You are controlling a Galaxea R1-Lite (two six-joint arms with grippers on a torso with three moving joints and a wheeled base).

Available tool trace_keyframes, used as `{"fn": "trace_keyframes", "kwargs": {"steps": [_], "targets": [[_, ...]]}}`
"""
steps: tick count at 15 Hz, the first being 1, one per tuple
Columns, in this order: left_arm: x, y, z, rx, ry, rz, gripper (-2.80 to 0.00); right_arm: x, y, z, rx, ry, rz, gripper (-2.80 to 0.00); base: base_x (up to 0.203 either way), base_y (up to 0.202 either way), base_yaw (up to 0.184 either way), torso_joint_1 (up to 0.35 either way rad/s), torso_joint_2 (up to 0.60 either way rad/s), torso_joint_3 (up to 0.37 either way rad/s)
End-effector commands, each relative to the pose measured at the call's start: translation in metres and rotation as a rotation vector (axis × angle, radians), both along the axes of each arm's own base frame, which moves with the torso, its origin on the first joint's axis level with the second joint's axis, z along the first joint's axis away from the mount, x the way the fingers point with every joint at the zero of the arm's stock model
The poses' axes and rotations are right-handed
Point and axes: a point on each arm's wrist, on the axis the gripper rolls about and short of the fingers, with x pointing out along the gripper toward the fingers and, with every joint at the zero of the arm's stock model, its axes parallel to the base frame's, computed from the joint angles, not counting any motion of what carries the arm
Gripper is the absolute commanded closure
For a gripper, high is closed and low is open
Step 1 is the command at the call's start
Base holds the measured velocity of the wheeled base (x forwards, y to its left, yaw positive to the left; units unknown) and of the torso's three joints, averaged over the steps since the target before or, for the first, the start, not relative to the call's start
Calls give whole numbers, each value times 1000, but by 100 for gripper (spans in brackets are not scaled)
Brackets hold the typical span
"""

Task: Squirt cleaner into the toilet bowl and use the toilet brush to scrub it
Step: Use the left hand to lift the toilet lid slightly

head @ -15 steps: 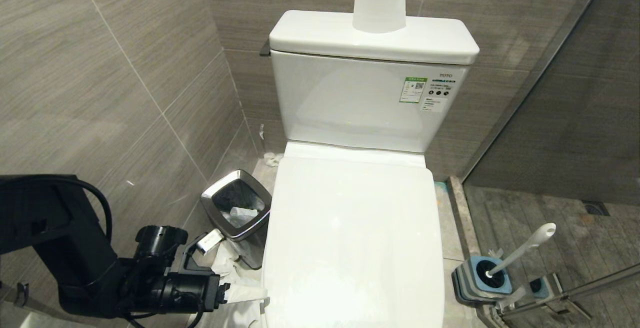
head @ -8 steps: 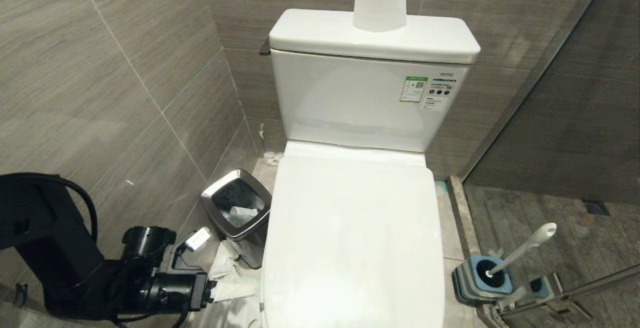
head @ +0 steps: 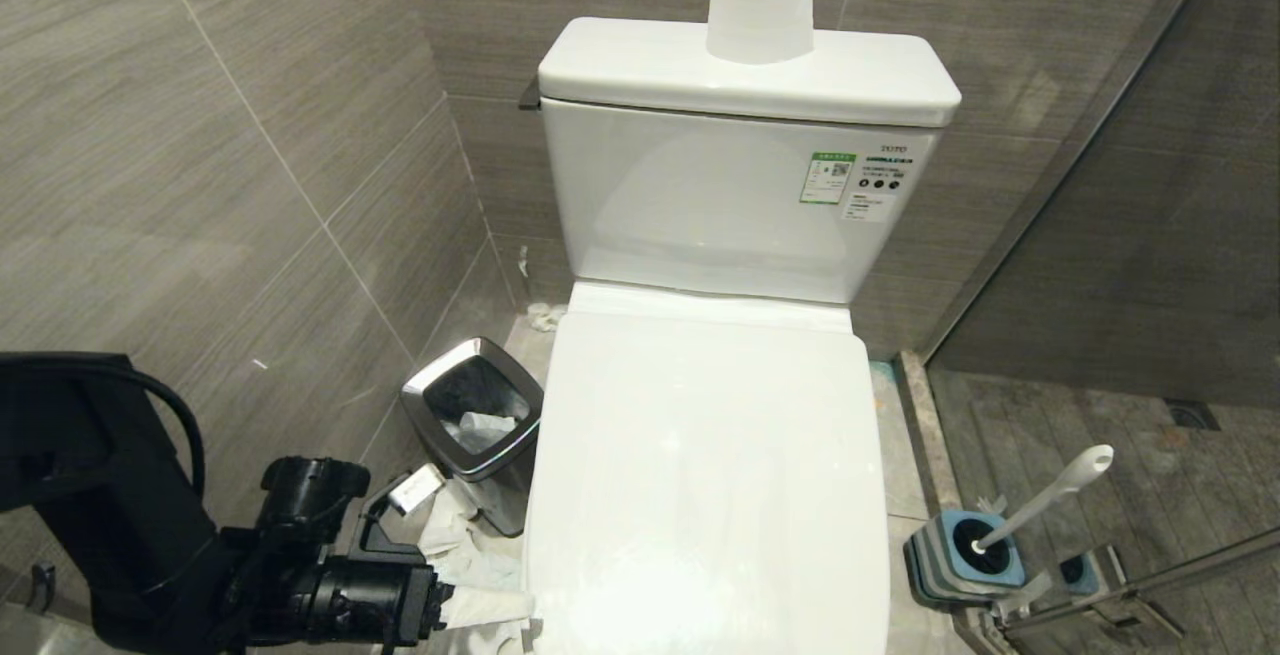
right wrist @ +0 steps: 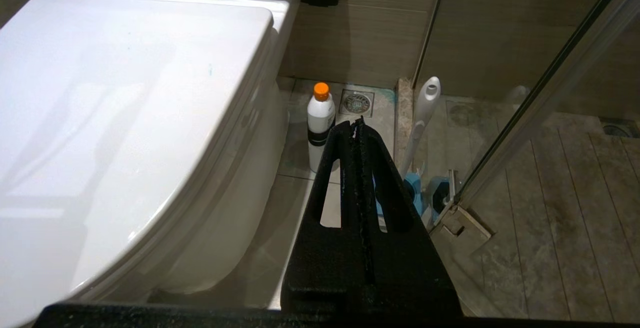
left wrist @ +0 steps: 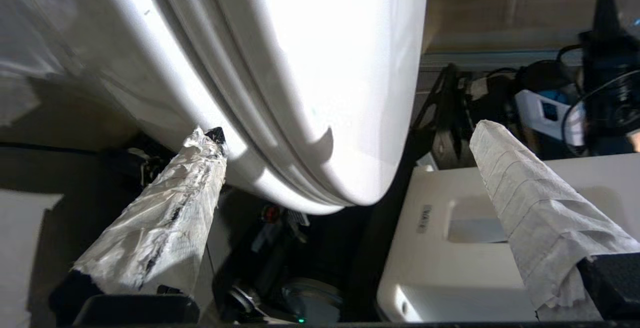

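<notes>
Head view shows you the left gripper (head: 490, 607), fingers spread wide and wrapped in paper, at the front left edge of the closed toilet lid (head: 705, 475). Your right gripper (right wrist: 358, 123) is pressed together; beyond it the cleaner (right wrist: 320, 122) stands on the floor beside the toilet brush (right wrist: 422, 117).

The closed lid (head: 705, 475) covers the toilet bowl, barring any way in from above. The trash bin (head: 475, 425) and tiled wall (head: 200, 185) crowd its left side. On the right, floor lies open around the cleaner (right wrist: 320, 122) and toilet brush (head: 1040, 497), hemmed by the glass door (right wrist: 545, 92).
</notes>
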Motion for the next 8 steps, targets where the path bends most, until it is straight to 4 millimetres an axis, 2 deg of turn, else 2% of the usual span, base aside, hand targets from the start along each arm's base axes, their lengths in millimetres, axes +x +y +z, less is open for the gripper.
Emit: {"fn": "trace_keyframes", "kwargs": {"steps": [1,8], "targets": [[0,-6,0,10,-7,-13,-280,2,0,-7,0,24,1,0,0,0,0,0,0,0],[0,-11,-2,35,-15,-21,-280,2,0,-7,0,25,0,0,0,0,0,0,0,0]]}}
